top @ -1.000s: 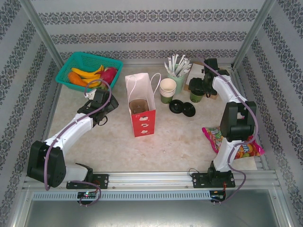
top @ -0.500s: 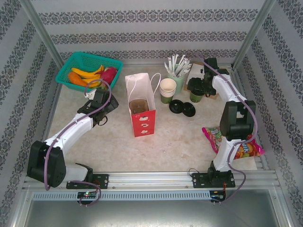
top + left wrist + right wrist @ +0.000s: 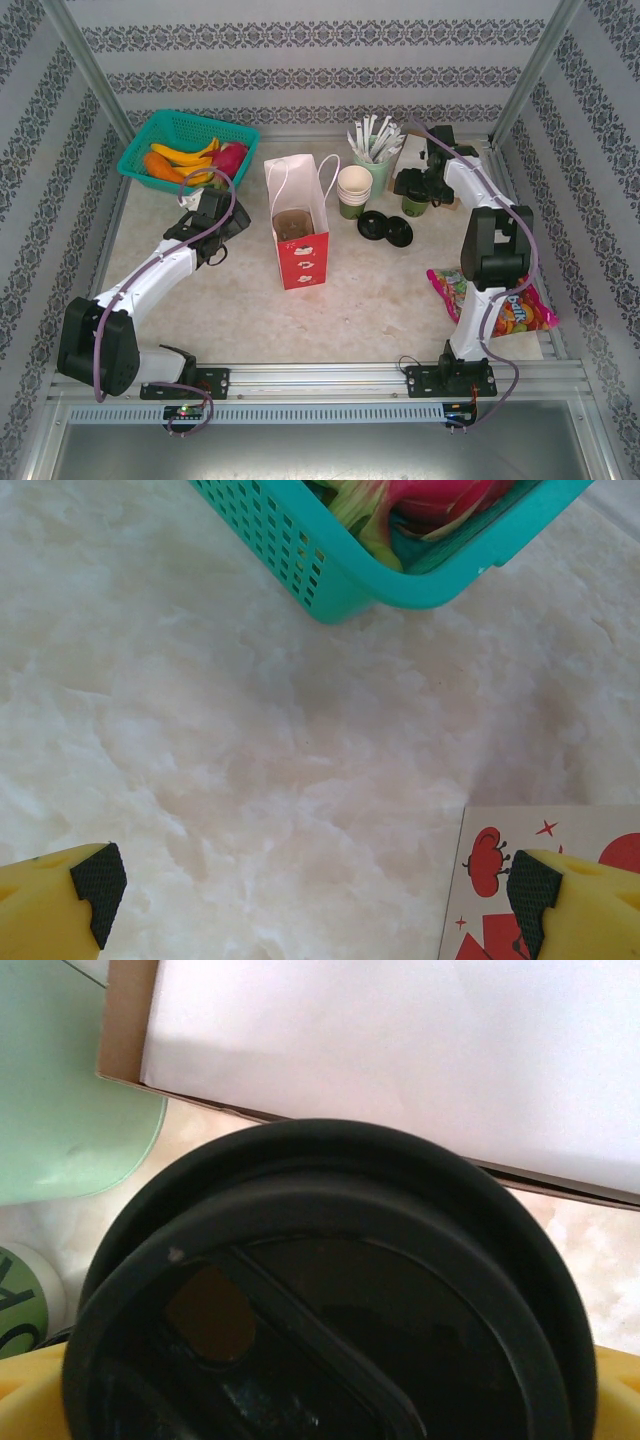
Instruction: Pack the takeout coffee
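Takeout coffee (image 3: 414,204) sits around 2 o'clock on the desk (image 3: 380,290), near the mint holder (image 3: 377,172). Right claw (image 3: 418,188) is wide open, straddling its black lid; can't tell if it's touching. Left claw (image 3: 315,880) gapes wide, empty, with the red bag (image 3: 300,250) at its 3 o'clock.

Right tool (image 3: 413,191) at takeout coffee (image 3: 416,208), red bag (image 3: 300,250) centre
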`<state>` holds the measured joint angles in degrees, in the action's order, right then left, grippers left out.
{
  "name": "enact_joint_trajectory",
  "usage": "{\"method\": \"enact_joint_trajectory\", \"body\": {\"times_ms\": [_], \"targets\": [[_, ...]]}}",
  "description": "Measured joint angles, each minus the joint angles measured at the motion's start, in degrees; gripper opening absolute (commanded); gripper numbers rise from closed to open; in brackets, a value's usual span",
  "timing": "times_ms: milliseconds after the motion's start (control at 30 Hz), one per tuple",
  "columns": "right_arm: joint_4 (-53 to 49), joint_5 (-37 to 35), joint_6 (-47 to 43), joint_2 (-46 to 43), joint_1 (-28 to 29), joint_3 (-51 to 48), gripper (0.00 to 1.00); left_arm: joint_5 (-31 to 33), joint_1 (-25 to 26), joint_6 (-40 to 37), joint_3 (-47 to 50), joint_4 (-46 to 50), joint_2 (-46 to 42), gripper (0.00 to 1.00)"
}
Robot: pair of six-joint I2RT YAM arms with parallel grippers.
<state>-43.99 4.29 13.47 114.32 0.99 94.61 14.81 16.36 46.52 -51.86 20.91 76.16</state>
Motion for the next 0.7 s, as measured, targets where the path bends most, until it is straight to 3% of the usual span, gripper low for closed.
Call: {"method": "enact_joint_trajectory", "body": {"times_ms": [167,400,700], "targets": [[0.0,-1.3,-0.2,0.2,0.0,0.3,0.88,-0.2,0.0,0.0,0.0,0.0,0.0,1.0],[0.3,-2.4,-0.2,-0.5,0.0,-0.7,0.84,-0.2,0.0,0.0,-0.1,0.0,0.0,1.0],[0.5,-3.4,1.2,-13.4,0.6,-13.0,0.84,-2.2,-0.1,-1.6,-2.7,0.3,-1.4,1.0]]}}
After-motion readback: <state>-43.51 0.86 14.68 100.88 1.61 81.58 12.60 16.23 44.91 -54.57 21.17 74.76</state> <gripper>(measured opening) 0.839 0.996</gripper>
